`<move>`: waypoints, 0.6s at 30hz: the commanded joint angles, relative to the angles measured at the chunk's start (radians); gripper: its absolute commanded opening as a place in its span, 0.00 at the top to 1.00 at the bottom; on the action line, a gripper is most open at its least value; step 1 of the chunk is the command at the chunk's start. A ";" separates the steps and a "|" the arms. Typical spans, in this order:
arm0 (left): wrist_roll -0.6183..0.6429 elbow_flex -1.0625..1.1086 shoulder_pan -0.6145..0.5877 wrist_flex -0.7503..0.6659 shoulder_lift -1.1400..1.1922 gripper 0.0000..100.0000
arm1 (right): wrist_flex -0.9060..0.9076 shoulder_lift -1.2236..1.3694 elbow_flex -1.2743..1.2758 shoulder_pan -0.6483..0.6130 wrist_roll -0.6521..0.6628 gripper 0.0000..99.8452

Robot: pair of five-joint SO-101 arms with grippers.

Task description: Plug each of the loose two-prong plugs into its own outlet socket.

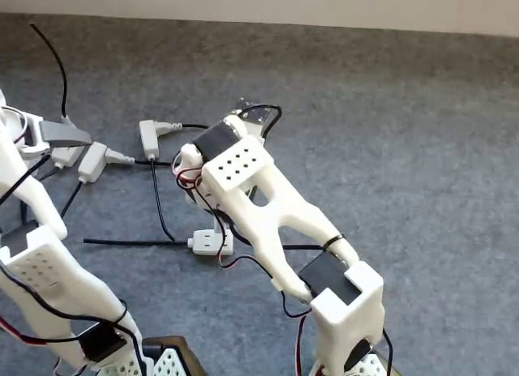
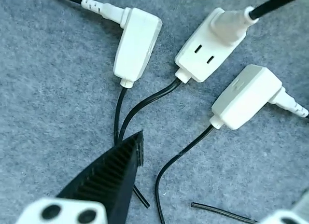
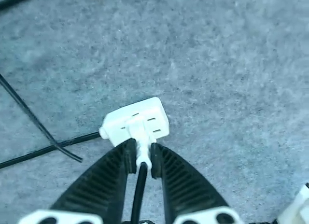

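Right end effector (image 3: 141, 149) clamped on the plug (image 3: 138, 132) at the socket (image 3: 157, 115), but push off-axis and that loose socket could skid on the worktop (image 3: 231, 64), prongs half seated.

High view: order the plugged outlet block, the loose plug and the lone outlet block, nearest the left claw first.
1. Plugged outlet block, right beside the left claw.
2. Loose plug, farther toward the middle.
3. Lone outlet block, by the right arm.
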 commanded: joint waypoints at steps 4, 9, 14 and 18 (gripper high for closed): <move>-0.008 -0.039 -0.002 -0.014 -0.005 0.49 | 0.048 -0.021 0.044 0.018 -0.011 0.99; -0.008 -0.039 -0.004 -0.014 -0.005 0.49 | 0.048 -0.021 0.050 0.018 -0.009 0.99; -0.008 -0.039 -0.001 -0.014 -0.005 0.49 | 0.048 -0.022 0.050 0.013 -0.009 0.99; -0.008 -0.039 -0.001 -0.014 -0.005 0.49 | 0.048 -0.018 0.051 0.012 -0.009 0.99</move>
